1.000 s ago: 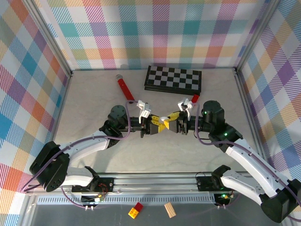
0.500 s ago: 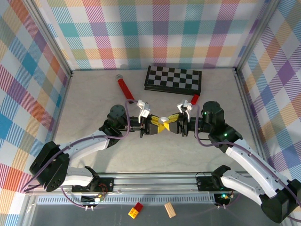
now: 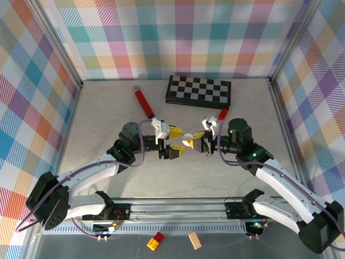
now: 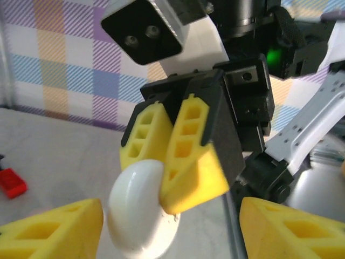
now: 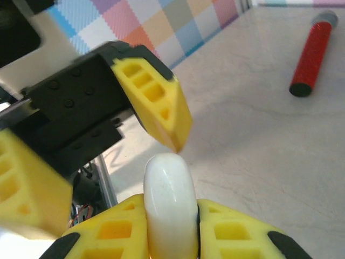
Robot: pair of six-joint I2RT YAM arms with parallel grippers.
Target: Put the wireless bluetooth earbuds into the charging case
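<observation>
Top external view: a chequered board (image 3: 198, 89) is lying at 12 o'clock from the grippers, a red cylinder (image 3: 143, 101) at 11 o'clock and a small red block (image 3: 223, 114) at 1 o'clock. At mid-table (image 3: 108, 108) the right gripper (image 3: 193, 140) is clamping a white oval case (image 3: 188, 142). Its contents cannot be told. The left gripper (image 3: 177, 140) is facing it from 9 o'clock, fingers spread apart.
</observation>
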